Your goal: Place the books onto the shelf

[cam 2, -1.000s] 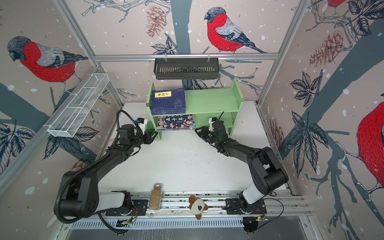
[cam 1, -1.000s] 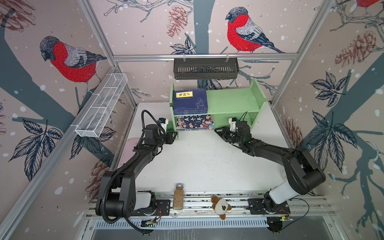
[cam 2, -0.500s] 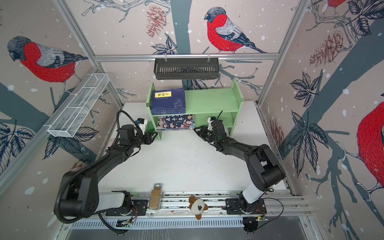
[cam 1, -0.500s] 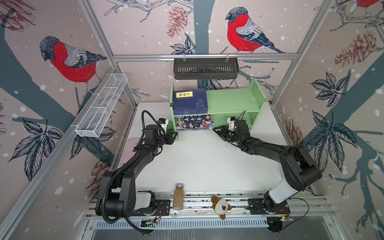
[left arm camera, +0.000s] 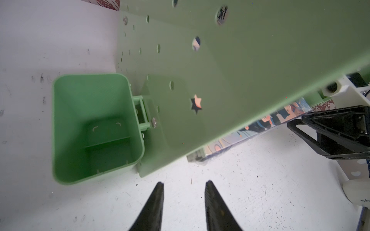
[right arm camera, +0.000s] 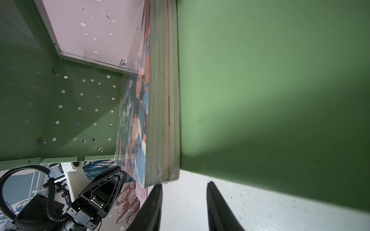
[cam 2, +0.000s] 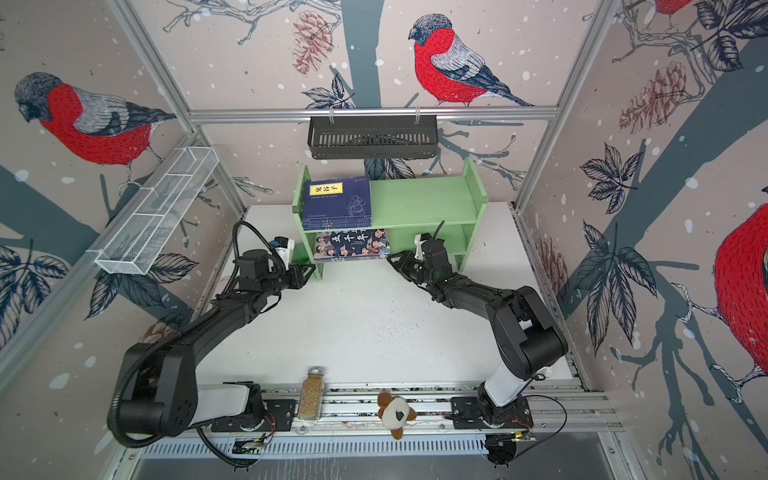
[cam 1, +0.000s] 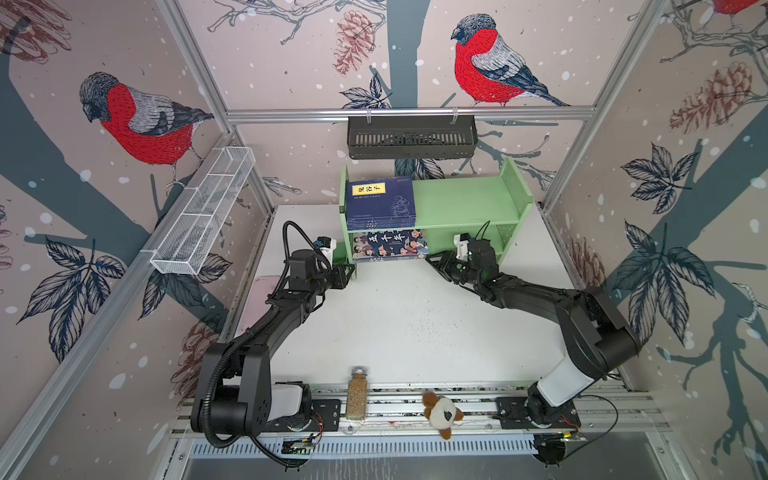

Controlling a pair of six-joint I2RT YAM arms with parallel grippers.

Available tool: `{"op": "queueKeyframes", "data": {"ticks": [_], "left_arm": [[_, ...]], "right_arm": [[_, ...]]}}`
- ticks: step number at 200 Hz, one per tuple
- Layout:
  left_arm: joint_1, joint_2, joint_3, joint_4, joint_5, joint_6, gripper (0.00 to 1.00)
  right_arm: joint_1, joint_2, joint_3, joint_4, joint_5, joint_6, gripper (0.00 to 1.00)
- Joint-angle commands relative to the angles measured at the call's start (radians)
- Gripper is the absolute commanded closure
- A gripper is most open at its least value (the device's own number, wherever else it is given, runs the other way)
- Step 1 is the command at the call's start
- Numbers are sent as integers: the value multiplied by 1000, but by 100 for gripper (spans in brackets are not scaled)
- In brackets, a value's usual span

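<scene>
Jaws on both arms stand parted with nothing between them. Left of centre in both top views, the left gripper [cam 1: 350, 272] hovers low over the table [cam 1: 407, 324], just beside the front foot of the left side panel of the shelf [cam 1: 457, 199]. In the left wrist view the small green cup [left arm camera: 94, 128] hangs on that panel's outer face. On the top board's left half lies the stack of navy books [cam 1: 380, 201], yellow label up. Beneath, on the lower board, the cartoon book [cam 1: 390, 245] lies flat. Right of it, the right gripper [cam 1: 430, 261] points at the book's near corner. In the blurred right wrist view one fingertip [right arm camera: 158, 188] seems to touch it.
</scene>
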Motion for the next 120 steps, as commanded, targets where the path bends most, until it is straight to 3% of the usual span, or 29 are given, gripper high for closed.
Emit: {"op": "queueKeyframes", "data": {"ticks": [1, 120], "left_arm": [[1, -7, -3, 43, 10, 1, 64], [12, -60, 7, -73, 31, 95, 59]], "right_arm": [[1, 2, 8, 31, 5, -2, 62], [21, -133, -104, -44, 4, -45, 54]]}}
